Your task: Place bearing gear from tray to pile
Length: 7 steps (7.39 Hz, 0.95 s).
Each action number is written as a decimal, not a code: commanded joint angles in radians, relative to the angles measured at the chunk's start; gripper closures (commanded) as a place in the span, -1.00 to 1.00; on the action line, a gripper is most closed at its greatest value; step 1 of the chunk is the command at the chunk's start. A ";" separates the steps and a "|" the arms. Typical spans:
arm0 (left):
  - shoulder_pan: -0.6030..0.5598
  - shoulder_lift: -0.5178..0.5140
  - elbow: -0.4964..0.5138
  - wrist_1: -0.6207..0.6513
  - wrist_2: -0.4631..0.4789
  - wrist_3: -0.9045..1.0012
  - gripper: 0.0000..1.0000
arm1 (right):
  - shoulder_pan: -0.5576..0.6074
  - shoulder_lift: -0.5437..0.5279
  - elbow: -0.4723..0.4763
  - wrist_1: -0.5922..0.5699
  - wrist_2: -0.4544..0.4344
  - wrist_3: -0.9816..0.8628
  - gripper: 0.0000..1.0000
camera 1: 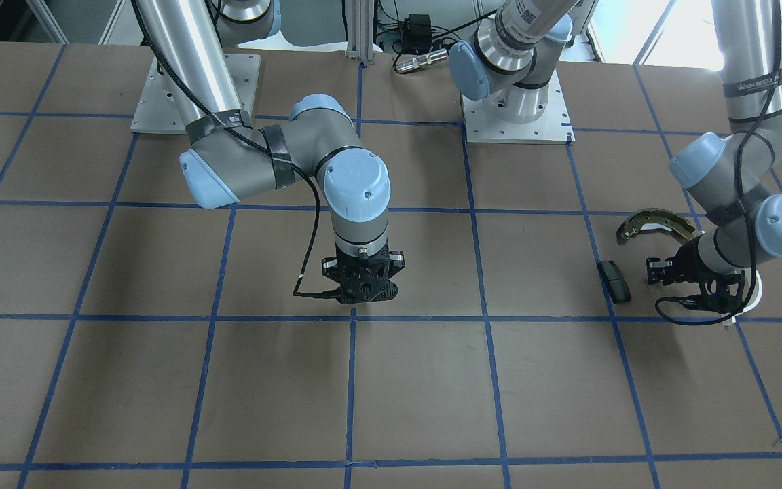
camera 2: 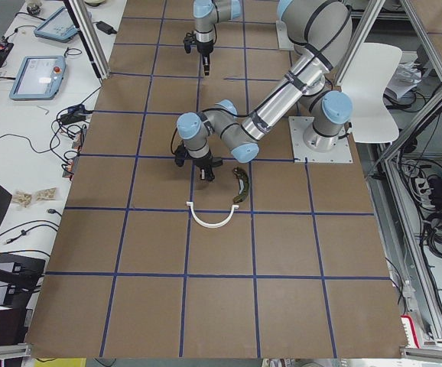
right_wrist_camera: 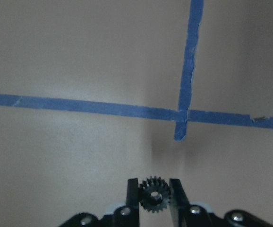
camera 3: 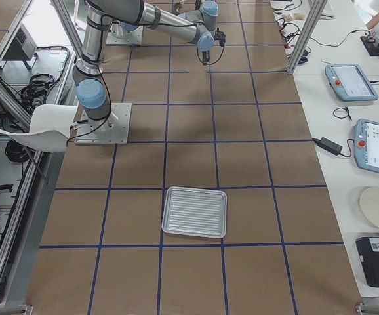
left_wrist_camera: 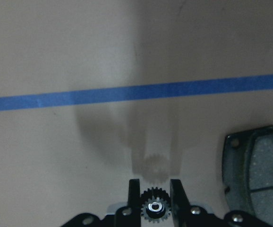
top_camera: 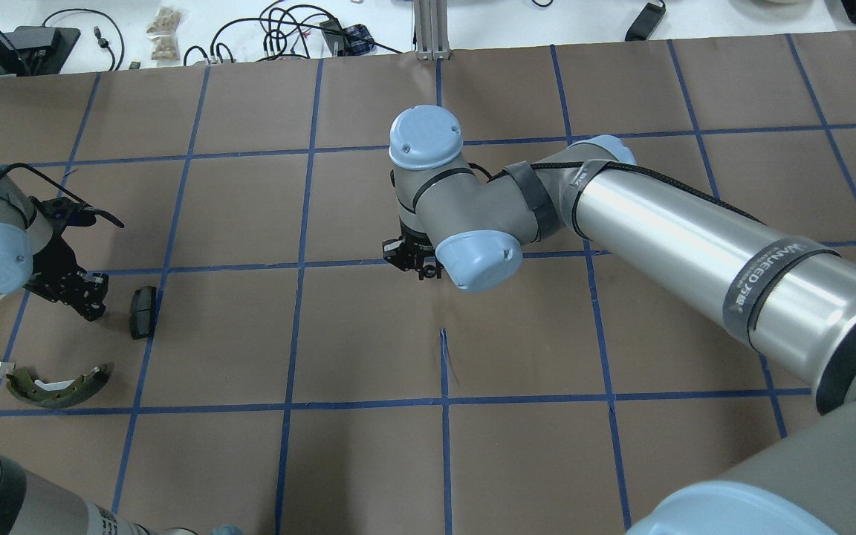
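Dark toothed gear [left_wrist_camera: 155,208] pinched in left jaws, beside grainy grey pad [left_wrist_camera: 257,170].

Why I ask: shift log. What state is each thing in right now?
left gripper: shut on left bearing gear.
left bearing gear: clamped, off the table.
right gripper: shut on right bearing gear.
right bearing gear: clamped, off the table.
tray: empty.
brake pad: lying on the table, untouched.
brake shoe: lying on the table.
white arc: lying on the table.

Bare table [left_wrist_camera: 80,156] lies below the left gripper [left_wrist_camera: 155,183], the dark pad [left_wrist_camera: 252,170] just beside it.
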 commanded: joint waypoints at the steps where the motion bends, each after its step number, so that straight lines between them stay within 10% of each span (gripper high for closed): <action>1: 0.007 -0.005 -0.005 0.007 -0.002 0.012 0.19 | 0.004 0.002 0.012 -0.005 0.001 -0.007 -0.99; 2: 0.007 -0.003 -0.002 0.007 -0.001 0.012 -0.99 | -0.019 -0.008 -0.002 -0.003 -0.024 -0.033 -1.00; 7: -0.308 0.011 0.361 -0.349 -0.024 -0.214 -1.00 | -0.414 -0.150 -0.358 0.486 -0.061 -0.389 -1.00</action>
